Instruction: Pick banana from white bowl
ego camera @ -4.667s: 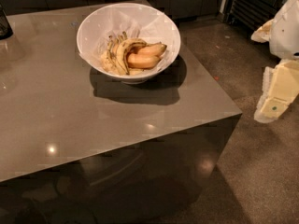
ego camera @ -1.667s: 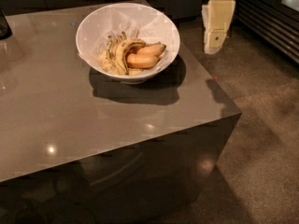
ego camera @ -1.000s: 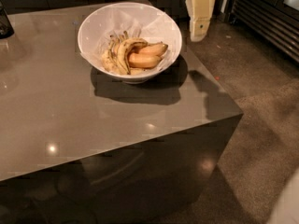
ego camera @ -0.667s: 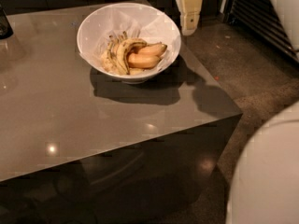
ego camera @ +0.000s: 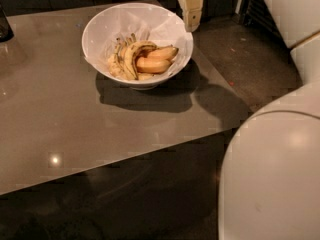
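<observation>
Speckled banana [ego camera: 130, 59] lies in white bowl [ego camera: 99, 23] beside gripper [ego camera: 191, 23].

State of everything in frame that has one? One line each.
gripper: by the bowl's far right rim, clear of the fruit
banana: speckled, lying in the bowl, not grasped
white bowl: upright on the table, holding fruit
other bananas: lying in the bowl beside the speckled one

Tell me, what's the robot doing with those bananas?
The robot is after the long speckled banana lying in the white bowl on the table, beside some plumper orange bananas. Its end effector hovers just past the bowl's far right rim, touching neither bowl nor fruit. The banana has not yet been grabbed.
</observation>
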